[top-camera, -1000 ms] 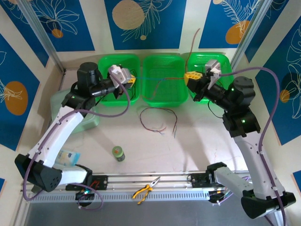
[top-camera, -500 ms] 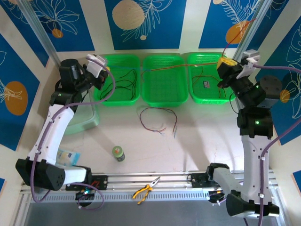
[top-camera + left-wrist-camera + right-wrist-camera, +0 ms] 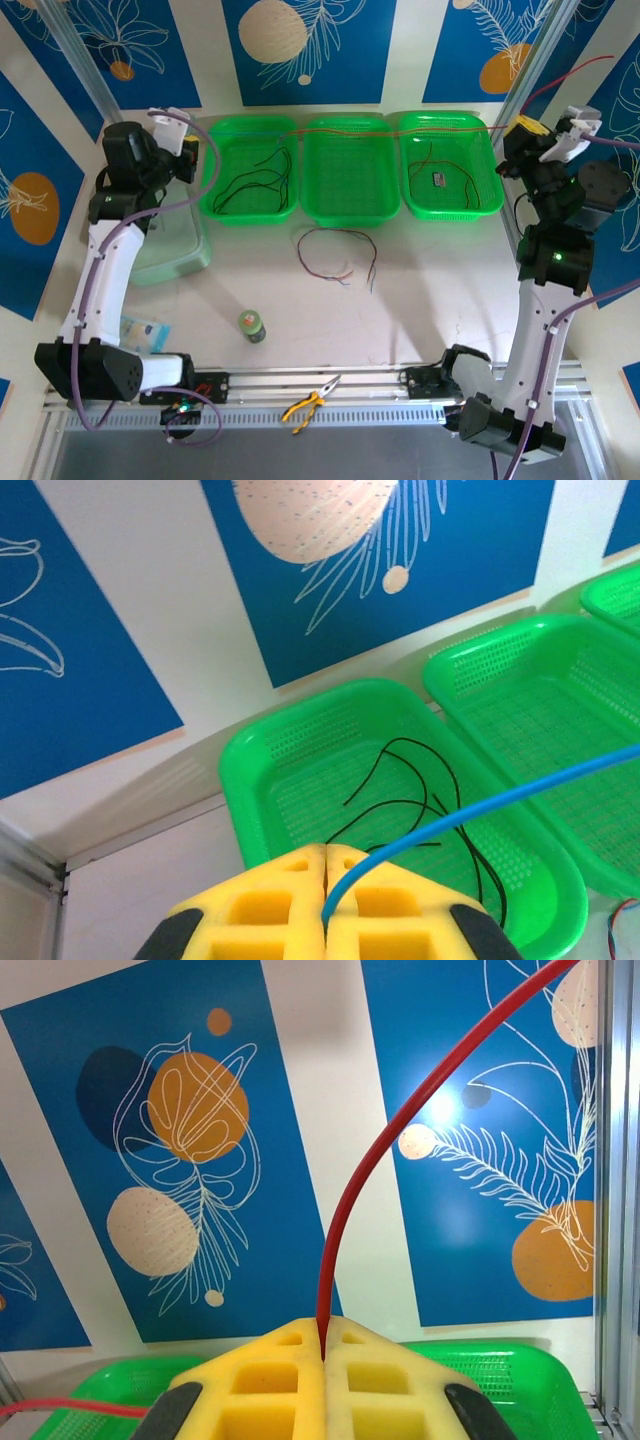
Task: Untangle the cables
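Reaching wide apart, the left arm (image 3: 100,265) leans toward the bench's (image 3: 430,300) far-left corner, and the right arm (image 3: 535,330) stands tall at the far right. The left jaws are pinched tight on a blue cable (image 3: 500,795). The right jaws are clamped on a red cable (image 3: 400,1120), strung taut above three green baskets (image 3: 348,217). Black cables (image 3: 250,180) lie in the left basket, and a loose cable loop (image 3: 335,255) rests on the bench.

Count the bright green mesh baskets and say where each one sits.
3, in a row along the back wall: left basket, middle basket under the stretched cables, right basket. None seems hidden.
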Motion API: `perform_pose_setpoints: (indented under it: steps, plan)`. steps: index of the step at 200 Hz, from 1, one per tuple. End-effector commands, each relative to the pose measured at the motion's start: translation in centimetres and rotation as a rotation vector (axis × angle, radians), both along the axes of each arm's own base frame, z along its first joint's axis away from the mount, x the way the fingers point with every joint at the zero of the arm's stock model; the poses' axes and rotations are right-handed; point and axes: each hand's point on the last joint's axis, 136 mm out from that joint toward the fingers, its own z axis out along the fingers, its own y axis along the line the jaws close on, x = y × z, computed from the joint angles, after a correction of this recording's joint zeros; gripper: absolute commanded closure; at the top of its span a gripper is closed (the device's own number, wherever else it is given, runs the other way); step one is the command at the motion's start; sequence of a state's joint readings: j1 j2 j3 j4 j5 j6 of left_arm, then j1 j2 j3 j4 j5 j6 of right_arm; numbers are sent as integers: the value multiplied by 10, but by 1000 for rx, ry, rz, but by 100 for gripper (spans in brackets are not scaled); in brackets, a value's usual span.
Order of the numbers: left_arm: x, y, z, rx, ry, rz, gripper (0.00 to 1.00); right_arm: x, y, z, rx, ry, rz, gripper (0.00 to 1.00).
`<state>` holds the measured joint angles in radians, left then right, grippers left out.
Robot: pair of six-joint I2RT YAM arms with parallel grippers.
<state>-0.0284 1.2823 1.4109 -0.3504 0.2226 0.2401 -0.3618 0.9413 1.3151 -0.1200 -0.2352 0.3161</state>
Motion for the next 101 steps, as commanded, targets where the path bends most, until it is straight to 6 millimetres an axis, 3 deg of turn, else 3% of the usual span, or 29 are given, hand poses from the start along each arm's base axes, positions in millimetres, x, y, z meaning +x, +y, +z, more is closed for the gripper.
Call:
perform_pose_setpoints:
  steps: [1,27,60,101]
  plan:
    - [3,17,7,-25,9,79,100,-7,-6,23,-17,-63,-38,100]
    - [4,25,9,-21,25,111,100,-6,-13,25,-32,-67,-67,100]
    - [4,51,13,-66,32,163,100,-11,-10,33,-74,-71,-70,100]
    - [2,39,33,-146,10,99,100,-6,-8,26,-109,-42,-53,100]
